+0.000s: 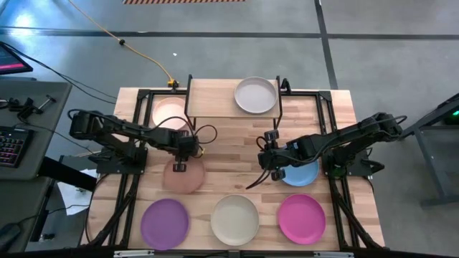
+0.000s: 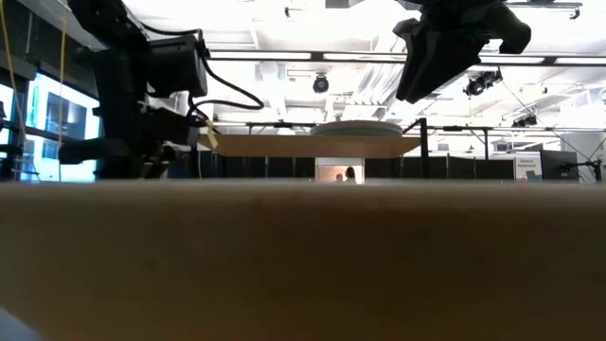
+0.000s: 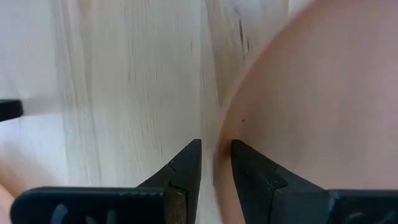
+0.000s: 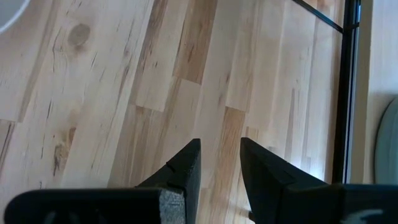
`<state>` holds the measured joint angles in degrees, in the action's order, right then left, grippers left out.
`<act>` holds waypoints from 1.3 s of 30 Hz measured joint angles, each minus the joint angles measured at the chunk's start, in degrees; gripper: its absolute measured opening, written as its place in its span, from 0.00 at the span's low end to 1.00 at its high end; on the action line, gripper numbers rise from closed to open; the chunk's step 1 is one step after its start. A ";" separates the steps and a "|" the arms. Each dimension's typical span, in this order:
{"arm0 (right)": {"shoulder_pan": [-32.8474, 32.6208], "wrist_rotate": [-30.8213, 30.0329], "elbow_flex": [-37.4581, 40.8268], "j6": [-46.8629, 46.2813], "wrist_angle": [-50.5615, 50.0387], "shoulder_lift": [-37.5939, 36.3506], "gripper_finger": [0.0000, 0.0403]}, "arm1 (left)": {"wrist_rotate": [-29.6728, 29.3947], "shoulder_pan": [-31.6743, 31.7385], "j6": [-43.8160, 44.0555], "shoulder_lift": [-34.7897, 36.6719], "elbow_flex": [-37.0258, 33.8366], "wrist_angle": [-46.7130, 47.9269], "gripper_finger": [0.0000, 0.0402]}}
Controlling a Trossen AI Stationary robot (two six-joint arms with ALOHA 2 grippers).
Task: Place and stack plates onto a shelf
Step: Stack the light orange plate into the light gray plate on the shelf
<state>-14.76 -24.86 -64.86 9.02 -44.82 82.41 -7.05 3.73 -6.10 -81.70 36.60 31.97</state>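
Evidently the left gripper (image 3: 216, 163) had its jaws set astride the rim of the round matte peach plate (image 1: 183, 176), the edge running up between the two dark tips in its wrist view; they looked not yet closed on it, a rim hold being the likely way to lift so shallow a dish off the bench (image 1: 229, 150). That plate lay at the gripper's 6 o'clock in the high view, near the bench's left half. The right gripper (image 4: 219, 163) hung over bare boards with its jaws a narrow gap apart, nothing between them; the round blue plate (image 1: 302, 174) sat just at its 3 o'clock, probably next in line. Farther out, the low light-wood shelf on thin black legs (image 1: 215, 100) stood at the bench's 12 o'clock, already carrying the grey plate (image 1: 256, 94) on its right end, with the pale pink plate (image 1: 169, 111) lit beside its left end. Purple (image 1: 164, 223), cream (image 1: 234, 218) and magenta (image 1: 301, 218) plates waited along 6 o'clock.
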 joint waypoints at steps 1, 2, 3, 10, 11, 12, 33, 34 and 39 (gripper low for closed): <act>-0.02 0.00 0.00 0.00 0.00 0.00 0.23 | -0.05 0.00 -0.01 0.10 -0.02 -0.12 0.20; 0.00 0.00 0.00 0.00 -0.01 0.00 0.23 | -0.07 0.00 0.01 0.05 -0.02 -0.15 0.20; 0.00 0.00 0.00 0.00 -0.01 0.00 0.23 | -0.07 0.00 0.01 0.01 -0.02 0.03 0.19; -0.02 -0.02 0.00 0.10 0.00 0.00 0.23 | -0.10 0.00 0.01 0.08 -0.02 0.04 0.11; -0.01 -0.02 0.00 0.16 0.00 0.00 0.23 | -0.10 0.00 -0.01 0.11 -0.02 0.04 0.08; 0.00 -0.02 0.00 0.21 0.00 0.00 0.23 | -0.06 0.01 0.00 0.19 0.00 0.04 0.05; 0.00 -1.93 0.00 0.02 -0.01 0.00 0.23 | -0.33 0.00 2.48 0.08 9.31 4.95 0.00; 0.00 -1.95 0.00 0.03 -0.02 -0.03 0.23 | -0.34 0.00 2.47 0.08 10.07 5.16 0.00; 0.00 -2.05 0.02 -1.40 0.10 -1.20 0.23 | -0.93 0.09 2.47 0.08 14.29 5.80 0.00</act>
<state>-14.76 -26.91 -64.84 7.62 -44.72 81.21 -7.98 3.81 -3.63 -81.62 50.89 37.76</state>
